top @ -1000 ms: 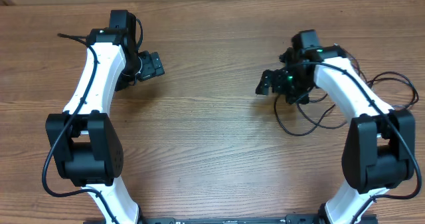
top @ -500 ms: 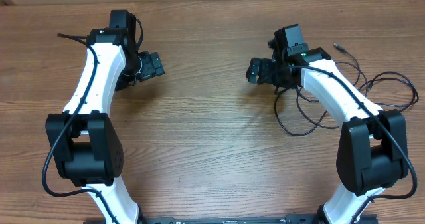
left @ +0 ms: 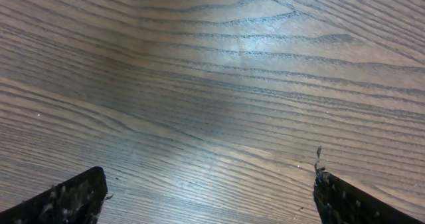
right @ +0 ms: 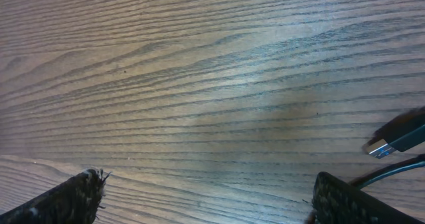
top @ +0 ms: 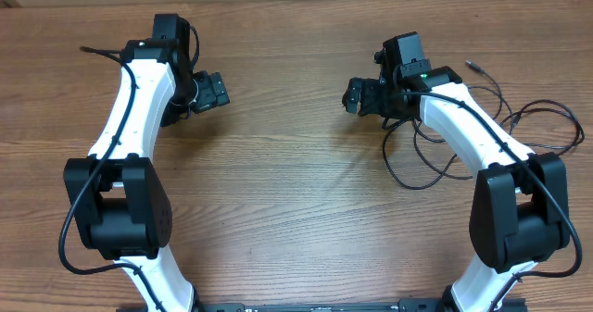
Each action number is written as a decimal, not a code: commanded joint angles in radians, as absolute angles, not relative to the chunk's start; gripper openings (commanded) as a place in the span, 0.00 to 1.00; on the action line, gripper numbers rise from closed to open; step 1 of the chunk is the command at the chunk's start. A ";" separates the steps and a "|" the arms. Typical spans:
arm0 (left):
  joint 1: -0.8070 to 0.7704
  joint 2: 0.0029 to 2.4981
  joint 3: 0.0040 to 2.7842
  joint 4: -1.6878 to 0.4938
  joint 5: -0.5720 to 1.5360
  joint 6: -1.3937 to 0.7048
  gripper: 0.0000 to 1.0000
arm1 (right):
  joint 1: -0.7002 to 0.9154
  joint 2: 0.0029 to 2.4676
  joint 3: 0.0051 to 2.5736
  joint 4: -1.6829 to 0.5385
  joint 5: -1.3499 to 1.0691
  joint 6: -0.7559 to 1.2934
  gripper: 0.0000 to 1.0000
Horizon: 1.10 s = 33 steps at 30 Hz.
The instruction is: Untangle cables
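Where the right arm (top: 463, 118) crosses, the cables (top: 409, 186) are hidden.

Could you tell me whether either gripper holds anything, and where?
Nothing is held: left gripper and right gripper are open over the table; a cable plug lies beside the right gripper's finger.

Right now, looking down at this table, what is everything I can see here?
table: one, brown wood grain, under everything
cables: count unclear since they overlap, thin black, loose loops on the table's right side
plug: one, black with a silver tip, lying at the right edge of the right wrist view
arms: two, white with black joints, left arm and right arm on either side
left gripper: one, black, open, over bare wood
right gripper: one, black, open, just left of the cables
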State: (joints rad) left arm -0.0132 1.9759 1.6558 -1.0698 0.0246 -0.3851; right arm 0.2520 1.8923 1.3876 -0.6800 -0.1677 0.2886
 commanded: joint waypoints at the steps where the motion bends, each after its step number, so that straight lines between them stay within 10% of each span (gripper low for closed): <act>1: -0.020 1.975 1.663 -1.069 0.015 -0.373 1.00 | 0.255 1.874 1.391 -0.674 -0.157 0.295 1.00; 33: -0.007 1.979 1.663 -1.069 0.018 -0.373 1.00 | 0.255 1.874 1.391 -0.674 -0.157 0.295 1.00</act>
State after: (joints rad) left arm -0.0128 1.9759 1.6558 -1.0698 0.0246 -0.3851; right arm 0.2520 1.8923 1.3876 -0.6807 -0.1677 0.2886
